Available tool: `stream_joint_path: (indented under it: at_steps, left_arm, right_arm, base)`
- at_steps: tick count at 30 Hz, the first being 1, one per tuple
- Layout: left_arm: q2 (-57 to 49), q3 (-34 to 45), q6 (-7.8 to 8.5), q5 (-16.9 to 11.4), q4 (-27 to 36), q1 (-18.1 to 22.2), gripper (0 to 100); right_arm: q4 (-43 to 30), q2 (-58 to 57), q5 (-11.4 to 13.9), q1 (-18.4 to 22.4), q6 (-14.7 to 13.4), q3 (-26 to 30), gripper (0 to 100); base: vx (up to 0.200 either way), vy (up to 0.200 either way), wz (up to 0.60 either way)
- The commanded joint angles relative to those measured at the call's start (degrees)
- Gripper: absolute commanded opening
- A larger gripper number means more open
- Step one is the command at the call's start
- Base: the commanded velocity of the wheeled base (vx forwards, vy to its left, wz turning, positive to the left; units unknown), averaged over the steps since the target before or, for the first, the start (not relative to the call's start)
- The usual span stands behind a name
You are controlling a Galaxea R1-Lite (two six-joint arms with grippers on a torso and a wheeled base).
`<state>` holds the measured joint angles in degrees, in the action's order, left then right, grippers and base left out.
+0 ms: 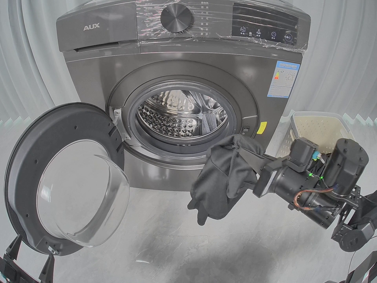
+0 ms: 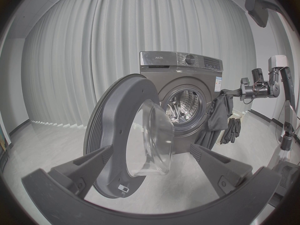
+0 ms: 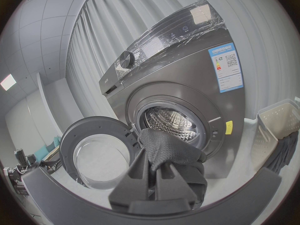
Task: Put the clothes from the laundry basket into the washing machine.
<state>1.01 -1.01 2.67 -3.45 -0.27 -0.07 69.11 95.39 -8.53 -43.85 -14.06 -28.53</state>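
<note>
Head view: the right gripper [image 1: 248, 154] is clamped on a dark garment [image 1: 222, 177], which hangs in a bunch in front of the washing machine [image 1: 98, 71], below and to the right of the drum opening [image 1: 182, 114]. The door [image 1: 66, 177] is swung wide to the left, clear of the path. The laundry basket [image 1: 320, 128] stands on the floor just beside the machine's right side. The step in hand looks like carrying the garment in. It should be lifted first so the trailing end clears the lower rim, then pushed well past the seal before release.

Left wrist view: the left gripper [image 2: 150, 149] is spread open and holds nothing, low and in front of the open door, well apart from the work. The garment droops far below the right gripper, so a shallow entry would likely leave cloth draped over the rim. A second dark cloth [image 2: 231, 130] hangs over the basket.

Right wrist view: the fingers [image 3: 137, 172] pinch the garment's top fold, with the drum straight ahead and a little higher. Aim for the middle of the opening.
</note>
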Motion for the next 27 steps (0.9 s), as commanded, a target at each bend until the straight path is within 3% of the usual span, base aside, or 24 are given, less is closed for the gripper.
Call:
stream_joint_path:
  at_steps: [1, 4, 5, 7, 9, 10, 11, 12, 13, 14, 16, 19, 22, 25, 27]
  left_arm:
    - [-1.01, 1.01, 0.14, -0.33, -0.17, -0.01, 100]
    - [-1.01, 1.01, -0.38, -0.33, -0.87, -0.01, 100]
    - [-0.57, -4.79, -3.11, -0.86, -5.09, 0.16, 100]
    - [4.35, -14.28, -4.69, -2.00, -6.68, -0.01, 100]
    - [9.62, -16.74, -4.60, -4.81, -5.80, -0.89, 100]
    - [9.62, -16.74, -4.60, -4.81, -5.80, -0.89, 100]
    - [13.31, -16.21, -4.60, -8.24, -5.62, -1.95, 100]
    - [17.36, -15.25, -4.08, -11.67, -5.88, -2.56, 100]
    - [17.80, -15.07, -3.99, -12.02, -5.97, -2.56, 100]
    - [23.60, -13.93, -1.62, -16.33, -7.03, -2.74, 100]
    - [30.10, -13.49, 1.02, -20.28, -9.49, -2.74, 100]
    - [40.38, -13.58, 3.31, -25.82, -16.26, -4.50, 100]
    - [45.83, -13.67, 3.75, -27.66, -21.70, -7.57, 100]
    - [54.80, -14.02, 2.87, -27.31, -28.91, -16.71, 100]
    - [58.75, -14.28, 2.69, -26.70, -31.55, -19.70, 100]
  right_arm:
    - [4.19, 9.29, -1.84, -1.50, -0.53, -5.93, 0]
    - [4.81, 10.34, -2.28, -1.68, -0.53, -6.98, 0]
    - [5.07, 10.69, -2.37, -2.03, -0.53, -7.60, 0]
    - [5.16, 10.78, -2.37, -2.29, -0.45, -7.77, 0]
    - [5.16, 10.96, -2.37, -2.29, -0.36, -8.56, 0]
    - [5.16, 10.96, -2.28, -2.29, -0.36, -8.65, 0]
    - [5.25, 10.96, -2.28, -2.38, -0.45, -9.09, 0]
    - [5.42, 10.96, -1.84, -2.47, -0.45, -9.09, 0]
    - [5.51, 10.96, -1.75, -2.56, -0.45, -9.00, 0]
    - [6.83, 10.96, -1.31, -3.17, -0.45, -8.65, 0]
    - [8.32, 10.96, -1.31, -3.88, -0.45, -8.65, 0]
    - [8.32, 11.04, -1.13, -3.35, -0.36, -9.71, 0]
    - [7.97, 11.13, -1.13, -3.35, -0.45, -11.02, 0]
    - [7.53, 11.66, -1.31, -3.61, -0.45, -12.43, 0]
    - [7.88, 12.54, -1.31, -3.79, -0.45, -12.96, 0]
  base:
    - [0.000, 0.000, 0.00]
    - [0.000, 0.000, 0.00]
    - [0.000, 0.000, 0.00]
    - [0.000, 0.000, 0.00]
    - [0.000, 0.000, 0.00]
    - [0.000, 0.000, 0.00]
    - [0.000, 0.000, 0.00]
    - [0.000, 0.000, 0.00]
    - [0.000, 0.000, 0.00]
    - [0.000, 0.000, 0.00]
    - [0.000, 0.000, 0.00]
    - [0.000, 0.000, 0.00]
    - [0.000, 0.000, 0.00]
    - [0.000, 0.000, 0.00]
    - [0.000, 0.000, 0.00]
